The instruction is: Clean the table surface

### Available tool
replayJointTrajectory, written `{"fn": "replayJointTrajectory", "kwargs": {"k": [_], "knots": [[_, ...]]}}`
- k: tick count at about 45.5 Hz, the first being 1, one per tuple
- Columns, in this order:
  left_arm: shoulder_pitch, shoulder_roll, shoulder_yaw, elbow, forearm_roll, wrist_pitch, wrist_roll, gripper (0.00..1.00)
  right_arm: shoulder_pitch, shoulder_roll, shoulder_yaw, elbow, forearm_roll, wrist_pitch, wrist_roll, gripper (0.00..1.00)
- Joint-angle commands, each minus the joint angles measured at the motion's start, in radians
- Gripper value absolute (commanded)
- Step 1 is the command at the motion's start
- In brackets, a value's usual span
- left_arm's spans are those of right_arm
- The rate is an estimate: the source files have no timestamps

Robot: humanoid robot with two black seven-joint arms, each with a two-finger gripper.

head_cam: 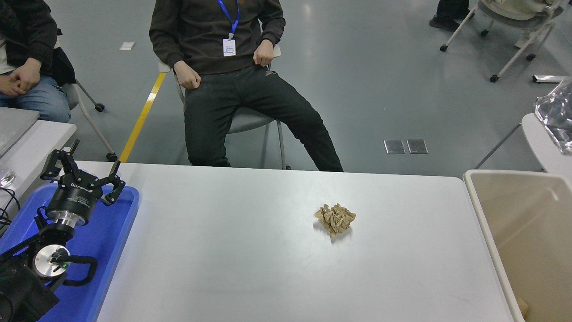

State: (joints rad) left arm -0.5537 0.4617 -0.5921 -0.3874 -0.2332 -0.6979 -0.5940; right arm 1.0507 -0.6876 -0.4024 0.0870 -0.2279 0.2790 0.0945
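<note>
A wad of paper (335, 218) is placed on the table (232, 259), somewhat right of its middle and nearer the far edge than the near one. A tray (114, 237) is set at the table's left edge, and the left gripper (82, 172) is held over the tray's far end. A bin (480, 214) is set against the table's right edge. A seated person (232, 67) is found beyond the far edge, and a bag (556, 116) at the far right.

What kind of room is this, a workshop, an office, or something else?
Probably a robot test lab or demo space. A black robot arm with its tool open is parked over a blue tray at a white table, and a seated person watches from a wheeled chair on a bare grey floor.
</note>
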Motion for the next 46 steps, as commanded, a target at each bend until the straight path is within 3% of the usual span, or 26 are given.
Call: {"fn": "replayJointTrajectory", "kwargs": {"k": [1, 46], "knots": [[0.000, 0.000, 0.000, 0.001, 0.000, 0.000, 0.000, 1.00, -0.060, 0.019, 0.054, -0.007, 0.006, -0.124, -0.139, 0.00], [0.000, 0.000, 0.000, -0.001, 0.000, 0.000, -0.001, 1.00, -0.423, 0.227, 0.181, -0.013, 0.007, -0.296, -0.140, 0.00]]}}
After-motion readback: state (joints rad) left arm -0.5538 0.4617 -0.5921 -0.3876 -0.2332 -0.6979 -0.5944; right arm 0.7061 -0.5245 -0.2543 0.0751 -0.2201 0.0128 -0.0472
